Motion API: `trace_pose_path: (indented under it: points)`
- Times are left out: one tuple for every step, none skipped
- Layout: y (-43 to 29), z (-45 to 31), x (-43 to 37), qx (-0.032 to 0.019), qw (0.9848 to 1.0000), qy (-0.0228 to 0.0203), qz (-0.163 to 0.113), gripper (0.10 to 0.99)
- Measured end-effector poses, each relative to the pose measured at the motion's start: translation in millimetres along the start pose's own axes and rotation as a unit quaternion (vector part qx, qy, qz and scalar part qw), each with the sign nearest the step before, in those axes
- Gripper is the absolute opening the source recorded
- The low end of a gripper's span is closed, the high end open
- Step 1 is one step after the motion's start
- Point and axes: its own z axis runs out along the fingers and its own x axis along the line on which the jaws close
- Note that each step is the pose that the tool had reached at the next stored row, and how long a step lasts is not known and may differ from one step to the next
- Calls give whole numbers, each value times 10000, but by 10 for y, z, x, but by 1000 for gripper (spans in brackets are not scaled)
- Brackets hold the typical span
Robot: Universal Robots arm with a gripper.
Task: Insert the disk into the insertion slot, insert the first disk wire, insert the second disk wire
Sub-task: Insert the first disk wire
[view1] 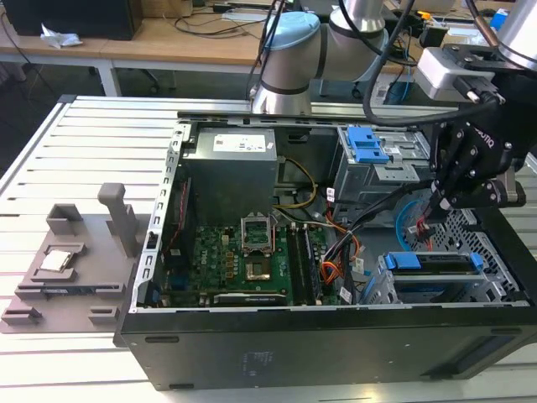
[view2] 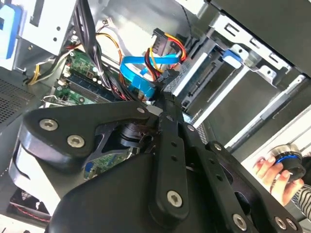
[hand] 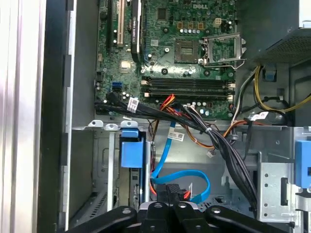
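Observation:
The disk [view1: 436, 264], silver in its blue carrier [hand: 131, 148], sits in the insertion slot [view1: 393, 292], the grey cage at the case's front right corner. My gripper [view1: 433, 206] hangs just behind it, inside the case. In both wrist views its black fingers [view2: 167, 145] stand together, shut on a small dark plug [view2: 170, 76] at the disk's rear edge [view2: 199, 77]. The second disk wire [hand: 197, 175], a light blue loop, passes beside that plug. The first disk wire [view2: 170, 43], red with a dark plug, is the one in my gripper; I cannot tell whether it is seated.
A larger grey drive box with a blue latch [view1: 367, 144] stands behind the gripper. A thick black cable bundle [hand: 228, 150] crosses next to the motherboard [view1: 243, 260]. A grey fixture [view1: 67, 260] lies at the exterior view's left. A person's hand [view2: 272, 177] holds a black knob.

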Motion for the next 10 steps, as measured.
trace_pose_path:
  points:
    - [-2,-1,-24,0,10000,6,-1,106]
    - [-2,-4,-35,0,10000,12,0,106]
    - [-2,-7,-44,0,10000,16,-1,106]
    - [-3,-6,-68,0,10000,16,-1,106]
    - [-3,-7,-77,0,10000,17,-1,106]
    - [-3,-6,-76,0,10000,16,-1,106]
    - [-3,-2,-77,-1,10000,15,-1,106]
    - [-5,4,-77,0,10000,15,0,106]
    - [-16,7,-76,0,10000,17,-1,106]
    - [-39,8,-76,0,10000,22,0,106]
